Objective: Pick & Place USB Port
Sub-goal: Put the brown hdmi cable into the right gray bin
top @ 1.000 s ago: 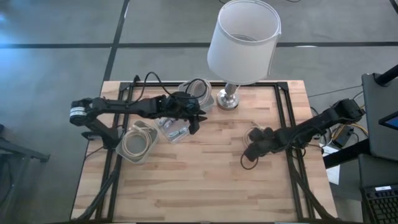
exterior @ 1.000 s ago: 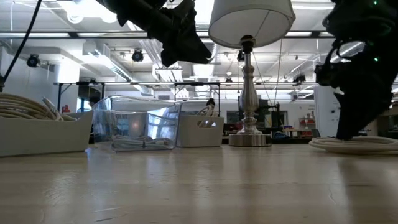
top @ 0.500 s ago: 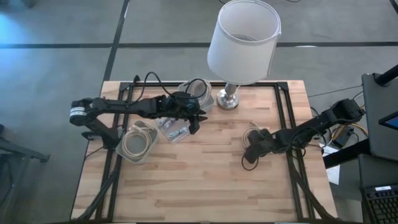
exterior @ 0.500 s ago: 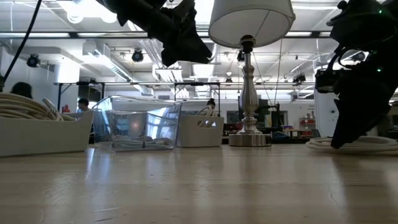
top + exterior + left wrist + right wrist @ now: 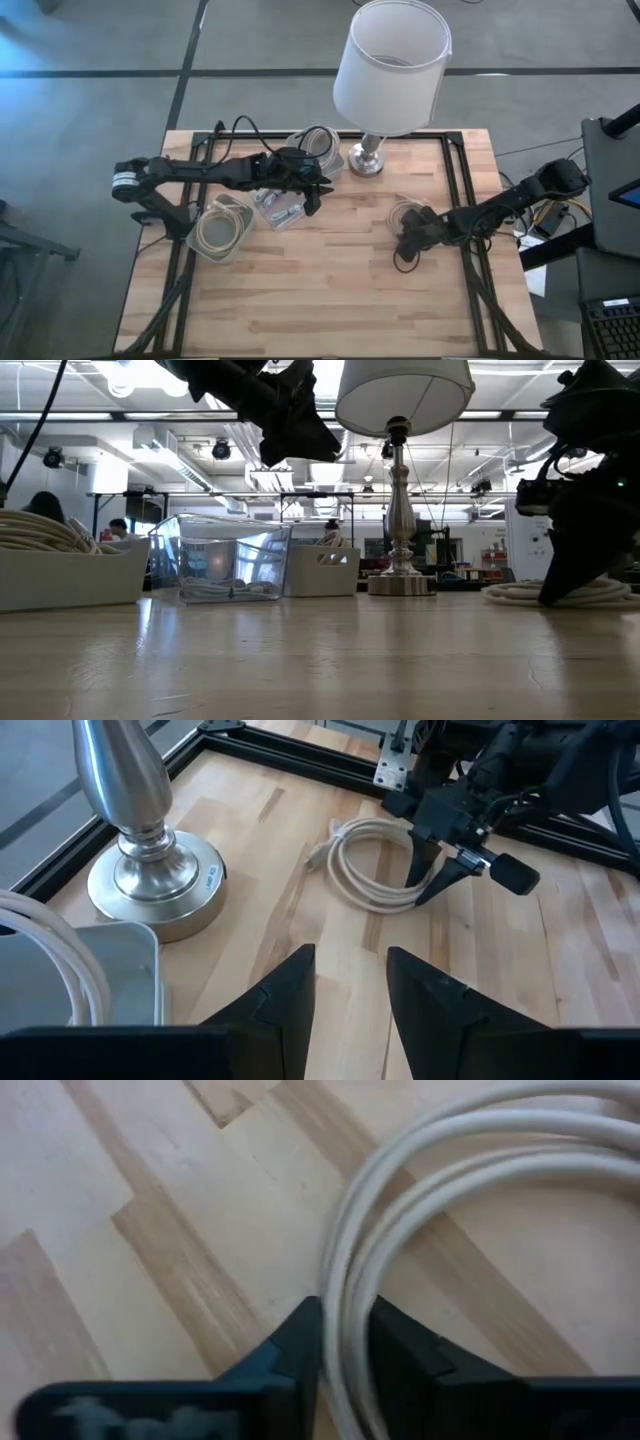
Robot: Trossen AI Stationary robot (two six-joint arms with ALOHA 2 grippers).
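A coiled white USB cable lies flat on the wooden table, right of the middle; the left wrist view shows its loop. My right gripper is down on the coil's side nearest the right arm and shut on its strands; the low view shows it at table level. My left gripper hangs open and empty above a clear bin left of the middle, high in the low view. My right gripper pinches two or three strands of the coil between its two fingers. It comes slanting down from the table's right side, with the fingers set across the strands. The coil lies flat on the table.
A lamp with a white shade stands on its metal base at the table's far edge. A white bin of coiled cables stands at the left, another bin beside the lamp base. Bare wood fills the near half.
My right gripper has come down onto the coil, tipping steeper, and has shut on its strands. The coil stays on the table.
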